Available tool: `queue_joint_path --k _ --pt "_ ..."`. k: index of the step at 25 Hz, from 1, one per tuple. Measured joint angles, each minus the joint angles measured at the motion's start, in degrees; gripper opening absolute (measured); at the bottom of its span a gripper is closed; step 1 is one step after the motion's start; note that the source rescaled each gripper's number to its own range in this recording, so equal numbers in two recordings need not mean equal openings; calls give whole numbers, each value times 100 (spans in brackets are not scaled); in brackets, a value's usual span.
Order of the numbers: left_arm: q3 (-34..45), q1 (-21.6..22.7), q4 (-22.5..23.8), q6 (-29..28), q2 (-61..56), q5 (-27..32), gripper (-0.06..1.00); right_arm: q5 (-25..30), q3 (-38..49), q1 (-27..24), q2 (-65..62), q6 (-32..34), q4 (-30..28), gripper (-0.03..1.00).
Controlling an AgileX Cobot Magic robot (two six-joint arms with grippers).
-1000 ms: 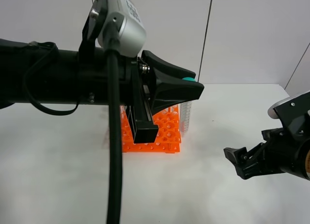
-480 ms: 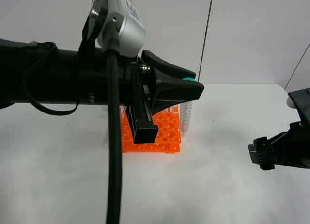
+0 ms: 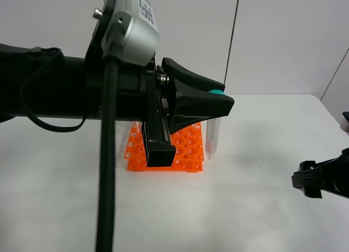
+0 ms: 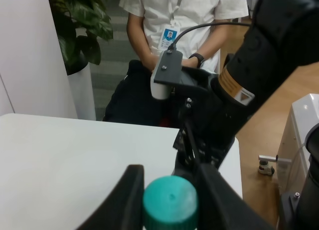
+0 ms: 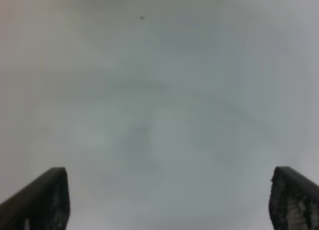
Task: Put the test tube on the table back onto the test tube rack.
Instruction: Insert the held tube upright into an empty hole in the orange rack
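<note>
A slim clear plastic test tube (image 3: 212, 133) with a teal screw cap is held upright just beside the bright orange plastic test tube rack (image 3: 188, 148)
The tube is gripped at its cap by the black left gripper (image 4: 170, 190), with a finger pressed on each side. It is hung outside the rack's holes, on the side nearer the black right gripper (image 5: 167, 195), pointed tip down well above the big white table (image 3: 262, 219). Much of the rack is hidden by the left arm (image 3: 49, 88), so what is in it cannot be told. The right gripper is seen well apart, fingers spread wide
</note>
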Motion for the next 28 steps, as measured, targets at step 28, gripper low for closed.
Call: queue_joint_path --k 28 --pt "0 0 0 0 0 22 0 2055 -159 -2044 -17 -1926 1692 84"
